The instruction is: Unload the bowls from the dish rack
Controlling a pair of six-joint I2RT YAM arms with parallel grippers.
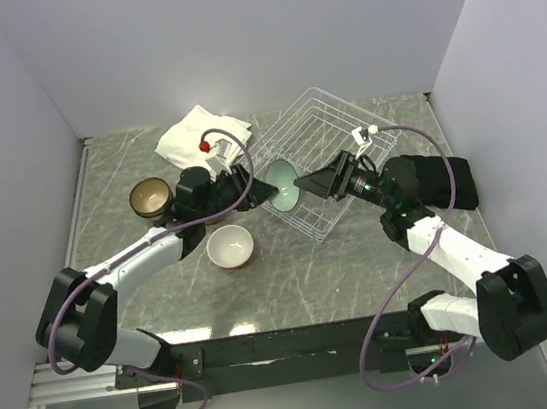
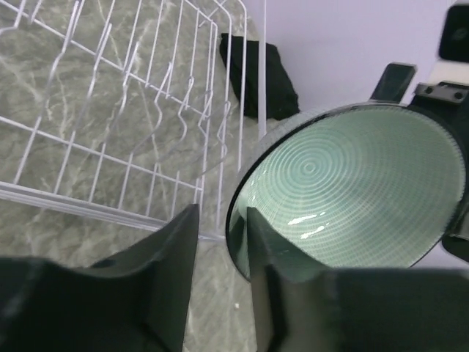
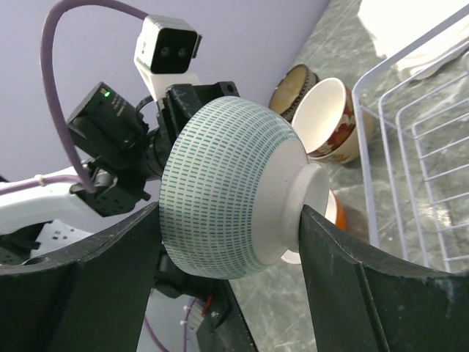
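A bowl, pale green inside [image 2: 352, 183] and white with green dashes outside [image 3: 227, 147], hangs on its side over the near left edge of the white wire dish rack [image 1: 334, 131]. My right gripper [image 3: 231, 213] is shut on it, one finger at the rim and one on the foot; in the top view this gripper [image 1: 306, 182] is just right of the bowl [image 1: 282, 188]. My left gripper [image 2: 222, 213] is open astride the bowl's rim, one finger inside the bowl and one outside with a gap. The rack [image 2: 110, 110] holds no other bowl.
A brown bowl [image 1: 150, 196] and a white bowl [image 1: 230, 248] stand on the table left of the rack. The right wrist view shows a red-patterned white bowl [image 3: 330, 117] beside the brown one [image 3: 293, 84]. A folded white cloth [image 1: 199, 139] lies at the back. A black cloth [image 1: 457, 180] lies right.
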